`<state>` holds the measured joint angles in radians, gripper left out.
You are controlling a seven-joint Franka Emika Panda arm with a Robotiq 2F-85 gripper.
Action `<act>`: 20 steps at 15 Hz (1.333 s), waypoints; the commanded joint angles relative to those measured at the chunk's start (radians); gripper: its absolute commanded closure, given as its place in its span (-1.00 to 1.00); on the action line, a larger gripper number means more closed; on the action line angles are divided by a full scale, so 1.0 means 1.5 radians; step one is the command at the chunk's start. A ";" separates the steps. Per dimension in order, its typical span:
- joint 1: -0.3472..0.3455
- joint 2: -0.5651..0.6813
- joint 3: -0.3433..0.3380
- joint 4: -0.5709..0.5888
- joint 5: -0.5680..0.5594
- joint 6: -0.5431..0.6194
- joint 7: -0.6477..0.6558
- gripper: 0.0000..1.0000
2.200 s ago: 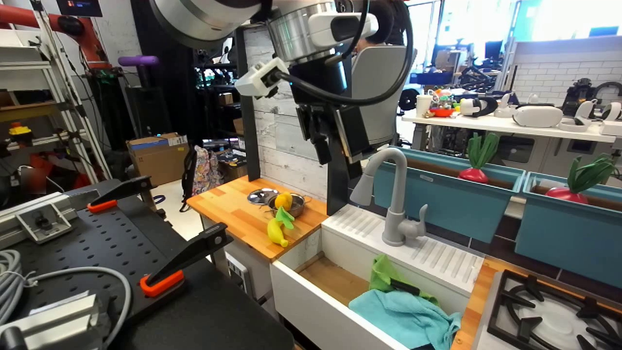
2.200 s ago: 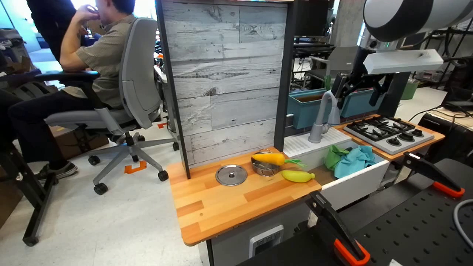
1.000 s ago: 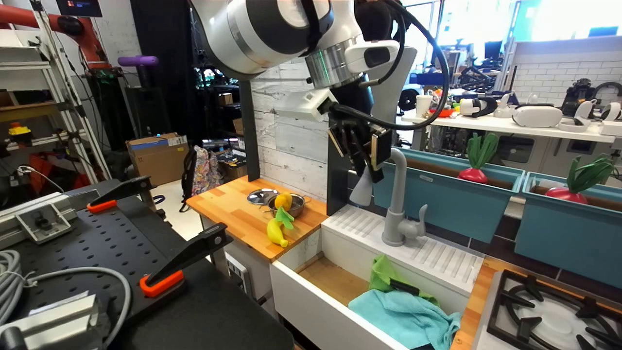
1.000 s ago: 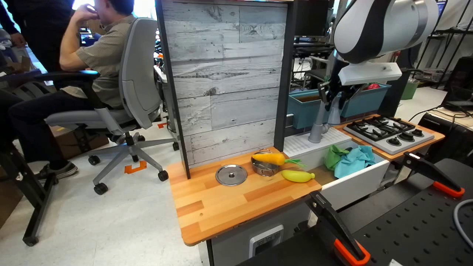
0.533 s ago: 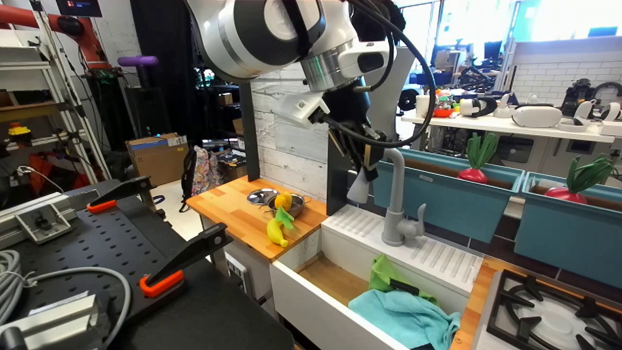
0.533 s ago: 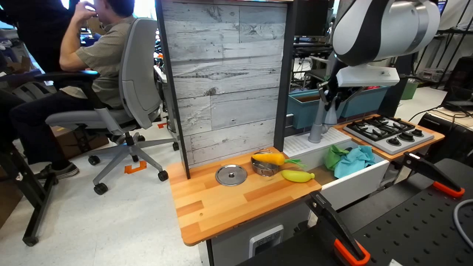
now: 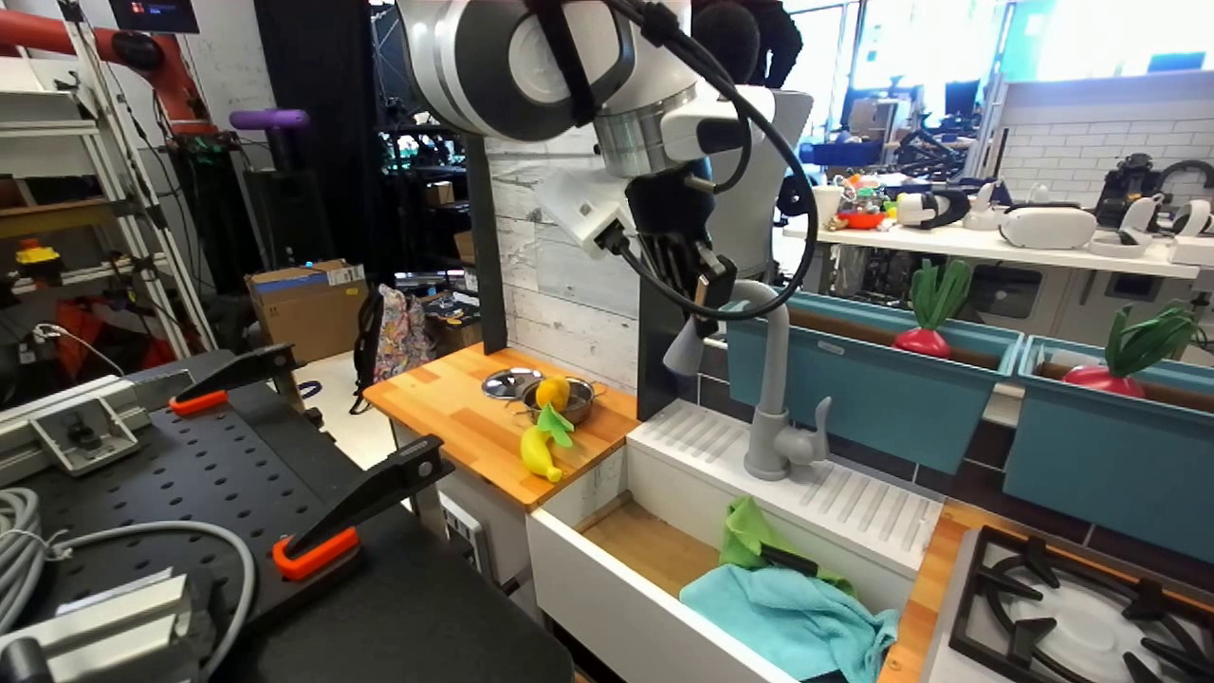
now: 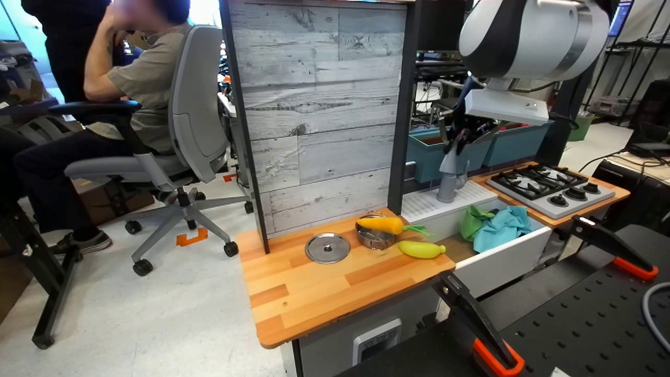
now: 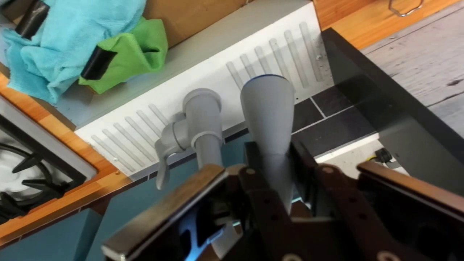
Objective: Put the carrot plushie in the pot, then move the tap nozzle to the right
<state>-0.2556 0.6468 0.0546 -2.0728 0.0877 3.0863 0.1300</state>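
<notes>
My gripper (image 9: 274, 154) is shut on the grey tap nozzle (image 9: 268, 108), a finger pressed to each side just above its flared head. In an exterior view the nozzle's head (image 7: 683, 349) hangs tilted below the gripper (image 7: 707, 318), over the ribbed ledge behind the sink. The gripper covers part of the arched spout. Across the top of the steel pot (image 8: 376, 242) lies the orange carrot plushie (image 8: 382, 224), its green leaves sticking out past the rim. Both also show in an exterior view, the carrot plushie (image 7: 553, 392) sitting on the pot (image 7: 579, 408).
A yellow banana (image 8: 422, 250) and a pot lid (image 8: 327, 248) lie on the wooden counter. Blue and green cloths (image 7: 787, 612) fill part of the sink. Blue planters (image 7: 868, 379) stand close behind the tap, and a dark post (image 9: 395, 98) rises beside the ledge. The stove (image 8: 549, 188) borders the sink.
The gripper has come down to the tap and its jaws have drawn together on the nozzle. Nozzle and gripper have swung leftward in one exterior view. Carrot plushie and pot stay put.
</notes>
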 commanded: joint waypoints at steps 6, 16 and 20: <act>-0.024 0.046 0.074 0.071 0.030 -0.020 -0.042 -0.35; 0.018 0.026 0.031 0.028 0.023 0.004 -0.030 -1.00; 0.060 -0.003 -0.009 -0.039 0.013 0.043 -0.027 -1.00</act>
<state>-0.2239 0.6973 0.0868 -2.0377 0.0990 3.1049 0.0892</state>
